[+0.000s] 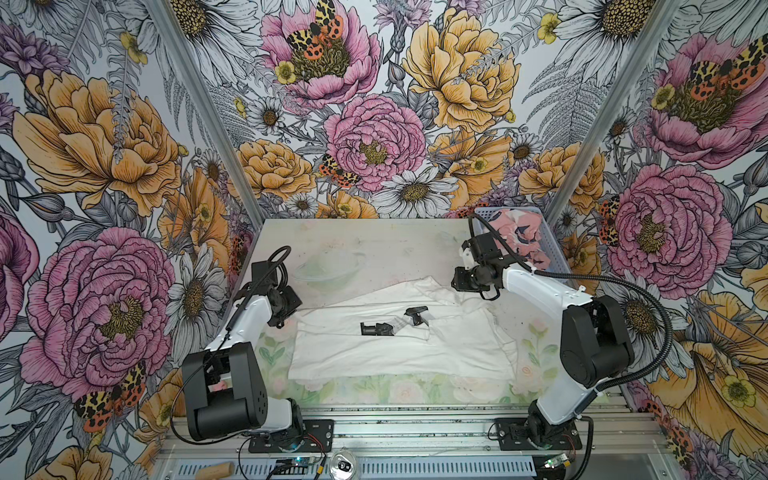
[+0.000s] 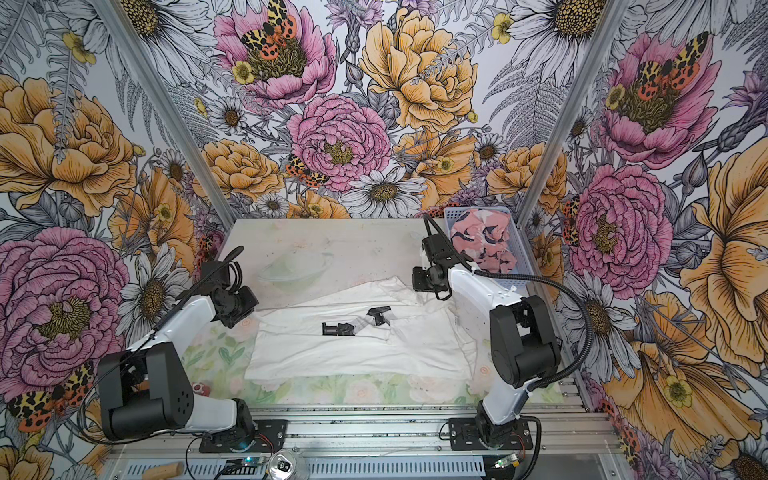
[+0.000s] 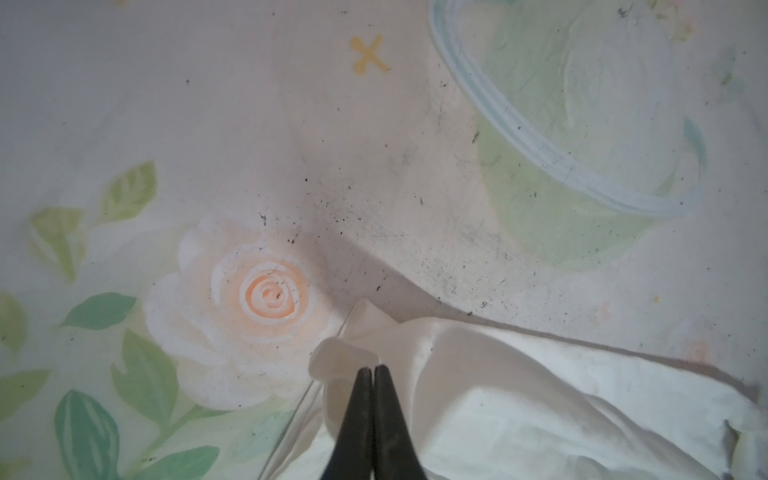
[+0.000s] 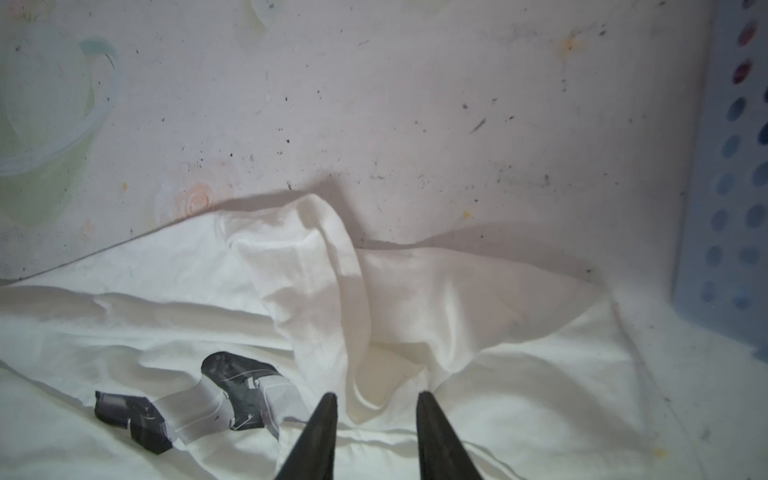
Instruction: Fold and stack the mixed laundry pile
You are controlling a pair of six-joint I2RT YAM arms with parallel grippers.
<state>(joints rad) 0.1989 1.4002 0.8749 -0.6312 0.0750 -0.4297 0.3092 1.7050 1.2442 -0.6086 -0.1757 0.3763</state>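
The left end effector point(image 3: 372, 370) was seen closed tight at the left far corner of the white garment point(image 1: 399, 340). In the left wrist view its two dark fingertips point(image 3: 386, 382) were pressed together on a curled-up corner of the cloth. The white garment was spread across the middle of the surface point(image 1: 374, 245), mostly flat, with loose folds along its far edge and right side. A small black-grey graphic point(image 1: 392, 324) was shown face up near the middle of the garment in both top views. The right end effector point(image 4: 376, 399) was held over the garment's far right part with a clear gap between its fingers and nothing gripped; in the right wrist view a raised fold of white cloth was seen just beyond the tips. At the far right corner of the surface, the pink garment point(image 1: 519, 237) with navy-and-white blotches was bunched inside the light blue perforated basket point(image 1: 555, 249), apart from the white garment.
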